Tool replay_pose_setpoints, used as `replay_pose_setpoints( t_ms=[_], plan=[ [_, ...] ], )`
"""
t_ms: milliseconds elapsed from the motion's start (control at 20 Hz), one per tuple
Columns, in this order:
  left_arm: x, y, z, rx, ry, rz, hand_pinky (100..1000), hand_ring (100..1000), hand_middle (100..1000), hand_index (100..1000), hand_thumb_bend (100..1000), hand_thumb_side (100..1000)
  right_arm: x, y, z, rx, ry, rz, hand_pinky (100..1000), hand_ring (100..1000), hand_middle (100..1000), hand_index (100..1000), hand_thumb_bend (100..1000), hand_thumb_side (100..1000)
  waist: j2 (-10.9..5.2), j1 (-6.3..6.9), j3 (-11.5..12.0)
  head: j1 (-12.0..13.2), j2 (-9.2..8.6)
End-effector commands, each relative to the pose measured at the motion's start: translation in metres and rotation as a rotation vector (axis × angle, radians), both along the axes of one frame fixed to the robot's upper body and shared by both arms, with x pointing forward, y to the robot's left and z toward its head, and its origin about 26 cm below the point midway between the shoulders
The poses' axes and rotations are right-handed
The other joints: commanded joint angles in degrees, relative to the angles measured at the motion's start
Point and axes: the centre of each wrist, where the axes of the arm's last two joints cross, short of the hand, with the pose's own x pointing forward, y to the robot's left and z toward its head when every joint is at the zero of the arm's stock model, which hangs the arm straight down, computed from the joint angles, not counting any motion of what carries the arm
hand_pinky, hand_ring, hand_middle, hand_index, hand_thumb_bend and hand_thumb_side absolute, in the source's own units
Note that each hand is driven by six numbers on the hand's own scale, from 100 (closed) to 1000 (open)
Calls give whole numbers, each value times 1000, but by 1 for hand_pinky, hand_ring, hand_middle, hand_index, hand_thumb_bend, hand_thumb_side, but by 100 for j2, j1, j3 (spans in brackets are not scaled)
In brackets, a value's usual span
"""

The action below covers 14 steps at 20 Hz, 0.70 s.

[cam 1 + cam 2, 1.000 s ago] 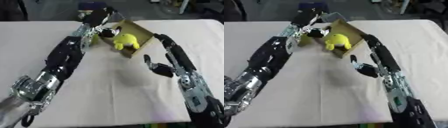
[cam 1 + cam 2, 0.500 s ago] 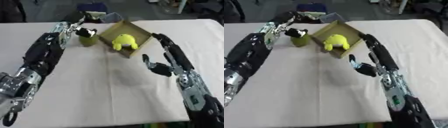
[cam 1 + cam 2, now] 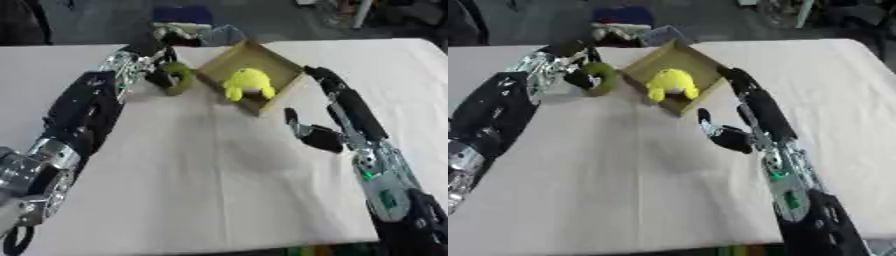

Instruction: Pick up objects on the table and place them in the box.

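An open cardboard box (image 3: 282, 79) sits at the far middle of the table, with a yellow plush toy (image 3: 246, 83) inside. Just left of the box there is an olive-green ring, low at the table. My left arm stretches up the left side, and its hand (image 3: 570, 50) is down at that ring, its fingers closing around it. My right hand (image 3: 317, 139) hovers open over the cloth in front of the box's near corner, thumb up, holding nothing.
The table is covered with a white cloth (image 3: 210, 190). Beyond its far edge lie a blue item (image 3: 181, 13) and a grey bundle (image 3: 220, 35). My right arm (image 3: 350, 107) runs along the box's right side.
My left hand moved from the box's left corner out to the left of the box. My right hand stayed put.
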Motion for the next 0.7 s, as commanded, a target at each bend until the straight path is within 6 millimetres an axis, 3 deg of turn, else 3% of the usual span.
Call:
replay_pose_setpoints(
  t_ms=[50, 200, 350, 500, 700],
  plan=[
    [1, 8, 17, 0, -57, 6, 597, 425, 452, 588, 100, 137, 2, -3, 11, 9, -31, -6, 860, 1000, 898, 999, 215, 441, -84, -2, -6, -17, 28],
    [2, 6, 34, -51, -200, 4, 550, 344, 347, 472, 100, 152, 2, -4, 10, 9, -30, -8, 860, 1000, 898, 999, 214, 440, -80, 0, -10, -33, 28],
    [3, 1, 58, -133, -373, 3, 546, 311, 304, 435, 100, 187, 3, -4, 10, 9, -30, -8, 860, 1000, 898, 999, 213, 442, -68, -5, -19, -41, 28],
    [3, -9, 74, -222, -492, -7, 552, 323, 316, 448, 100, 220, 3, -4, 11, 11, -31, -6, 860, 1000, 898, 999, 212, 443, -48, -9, -38, -34, 28],
    [6, -29, 70, -334, -524, -43, 592, 400, 395, 526, 100, 301, 3, 0, 12, 16, -33, 4, 860, 1000, 898, 1000, 206, 445, -10, -24, -100, 0, 28]
  ],
)
